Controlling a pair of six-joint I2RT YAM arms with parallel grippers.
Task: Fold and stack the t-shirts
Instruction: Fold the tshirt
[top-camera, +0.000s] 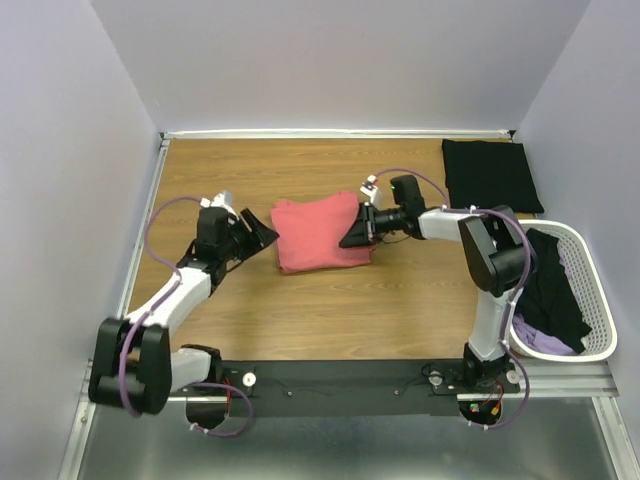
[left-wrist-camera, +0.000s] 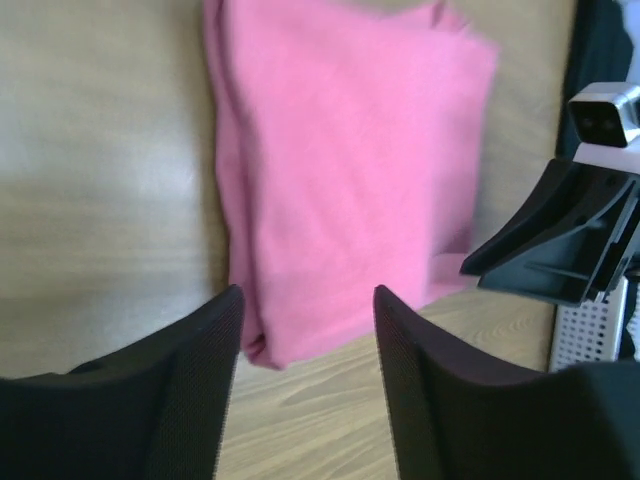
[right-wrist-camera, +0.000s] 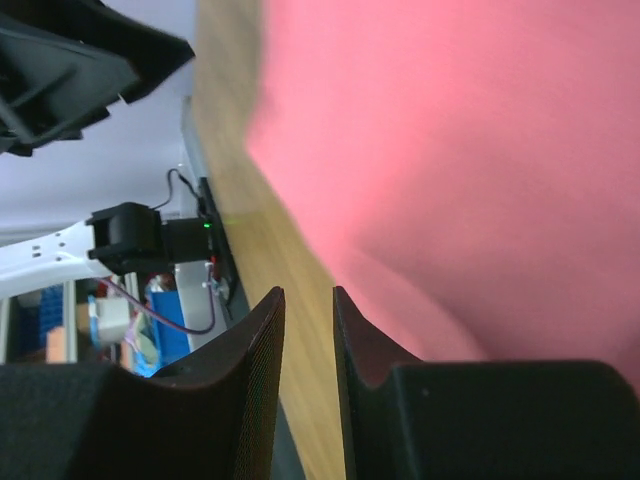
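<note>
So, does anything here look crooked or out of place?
Only small things. The folded coral-pink t-shirt lies slightly askew, and its layers do not line up neatly at the edges. In the white basket, lilac cloth is bunched loosely at the near end. Nothing looks spilled or damaged.

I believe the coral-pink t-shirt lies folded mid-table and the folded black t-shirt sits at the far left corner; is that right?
Not quite: the black t-shirt sits folded at the far right corner, not the left, as the top external view shows. The coral-pink t-shirt does lie folded mid-table.
</note>
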